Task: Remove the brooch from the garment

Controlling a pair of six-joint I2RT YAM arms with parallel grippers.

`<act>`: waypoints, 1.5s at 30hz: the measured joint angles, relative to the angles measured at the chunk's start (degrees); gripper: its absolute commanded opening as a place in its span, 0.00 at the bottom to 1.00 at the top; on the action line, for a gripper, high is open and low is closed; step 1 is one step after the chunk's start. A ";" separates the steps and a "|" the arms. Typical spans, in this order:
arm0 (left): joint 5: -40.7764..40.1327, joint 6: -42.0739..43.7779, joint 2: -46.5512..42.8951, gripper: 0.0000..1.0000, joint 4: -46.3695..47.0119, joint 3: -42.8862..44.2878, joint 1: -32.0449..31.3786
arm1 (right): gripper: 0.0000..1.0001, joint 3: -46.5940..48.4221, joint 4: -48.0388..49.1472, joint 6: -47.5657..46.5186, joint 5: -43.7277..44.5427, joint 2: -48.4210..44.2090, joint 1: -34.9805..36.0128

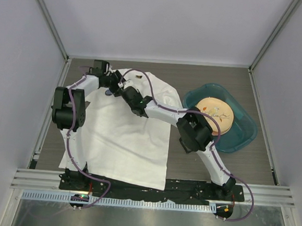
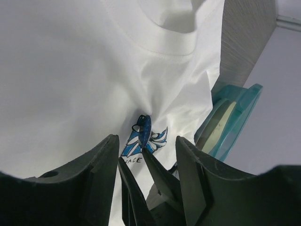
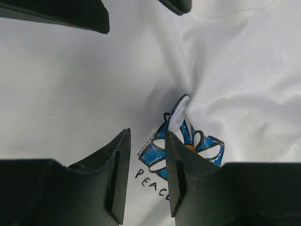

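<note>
The white T-shirt (image 1: 123,137) lies flat on the table, its chest cloth bunched up around the brooch. The dark-blue brooch (image 2: 145,129) stands on edge over the blue flower print (image 2: 159,139). In the right wrist view its pale back (image 3: 179,114) shows above the print (image 3: 200,146). My left gripper (image 2: 146,139) is open, its fingers either side of the brooch and apart from it. My right gripper (image 3: 147,133) is open and empty. One of its fingertips (image 3: 171,139) touches the brooch's lower edge. Both grippers meet at the shirt's chest (image 1: 117,87).
A teal plastic basin (image 1: 243,132) holding a round wooden disc (image 1: 214,110) stands to the right of the shirt; its rim shows in the left wrist view (image 2: 235,117). The shirt's collar (image 2: 164,47) lies just beyond the brooch. Walls enclose the table.
</note>
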 measured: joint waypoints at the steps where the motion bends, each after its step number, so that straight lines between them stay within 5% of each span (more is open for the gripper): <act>1: 0.15 0.02 0.00 0.56 0.00 0.00 -0.33 | 0.40 -0.02 -0.09 0.52 -0.87 0.00 -0.17; 10: 0.07 3.89 2.25 0.67 -3.06 4.33 -6.10 | 0.45 -7.58 0.57 6.80 -14.10 -6.71 -4.79; 18: -1.33 8.55 4.24 0.55 -7.89 8.57 -10.23 | 0.49 -14.14 5.20 13.66 -27.45 -16.68 -13.66; 27: -3.93 11.39 8.50 0.40 -11.26 10.95 -9.70 | 0.34 -12.94 6.60 18.97 -34.29 -15.30 -17.70; 34: -4.96 12.66 9.05 0.58 -12.72 11.10 -9.90 | 0.29 -10.84 6.73 21.40 -38.36 -10.54 -17.81; 45: -6.01 13.29 8.98 0.47 -13.44 11.61 -10.12 | 0.25 -10.82 6.75 22.16 -39.78 -8.81 -17.81</act>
